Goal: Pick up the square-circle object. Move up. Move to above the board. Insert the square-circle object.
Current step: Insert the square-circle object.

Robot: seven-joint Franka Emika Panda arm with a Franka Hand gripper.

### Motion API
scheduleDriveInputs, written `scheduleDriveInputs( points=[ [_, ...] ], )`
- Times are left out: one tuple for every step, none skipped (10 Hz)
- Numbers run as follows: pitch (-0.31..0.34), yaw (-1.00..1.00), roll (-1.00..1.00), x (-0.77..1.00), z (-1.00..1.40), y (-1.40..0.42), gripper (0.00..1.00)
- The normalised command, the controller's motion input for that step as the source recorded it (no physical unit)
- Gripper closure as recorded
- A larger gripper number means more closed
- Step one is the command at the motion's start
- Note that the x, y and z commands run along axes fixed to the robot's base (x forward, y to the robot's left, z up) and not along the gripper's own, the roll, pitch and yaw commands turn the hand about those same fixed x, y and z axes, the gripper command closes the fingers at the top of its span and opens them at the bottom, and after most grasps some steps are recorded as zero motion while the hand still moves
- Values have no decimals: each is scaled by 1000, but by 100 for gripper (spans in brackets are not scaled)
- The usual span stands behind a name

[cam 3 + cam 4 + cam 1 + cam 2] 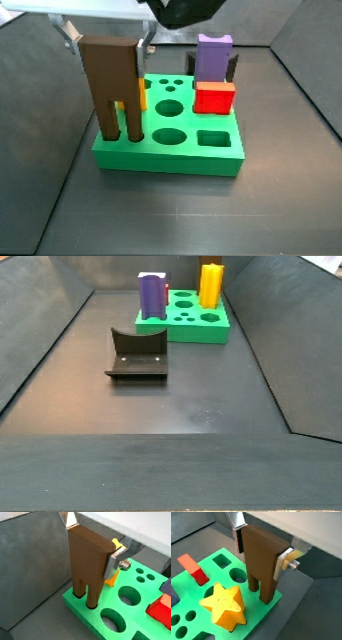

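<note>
The square-circle object (87,562) (261,562) (110,80) is a tall dark-brown block with two long legs. It stands upright at a corner of the green board (73,602) (261,612) (167,160), and both leg tips reach into holes in the board's top. My gripper (92,545) (261,551) (107,42) is around the block's flat top, one finger pressed on each narrow side, shut on it. In a side view the board (201,334) lies at the far end of the floor; a bit of the brown block shows there, but not the gripper.
A yellow star-topped column (223,604) (211,281), a red block (194,569) (214,97) and a purple notched block (214,55) (152,296) stand in the board. The fixture (138,353) sits on the floor before it. Grey bin walls (33,562) rise close by.
</note>
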Motion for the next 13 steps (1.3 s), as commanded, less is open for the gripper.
scheduleDriveInputs(
  points=[
    [0,0,-21,74,-200,9,100],
    [-57,0,-21,20,-294,0,100],
    [-106,0,0,0,-371,0,100],
    [-131,0,0,0,-437,0,100],
    [-104,0,0,0,-437,0,100],
    [-66,0,0,0,-351,0,100],
    [0,0,0,14,-234,0,100],
    [-53,0,0,0,-331,0,100],
    [-167,-3,4,-31,-357,-57,100],
    [-224,0,13,0,-249,-43,100],
    [-203,-9,57,-77,-383,-123,100],
    [-59,0,21,-40,-26,-23,100],
    [0,0,0,0,0,0,100]
  ],
)
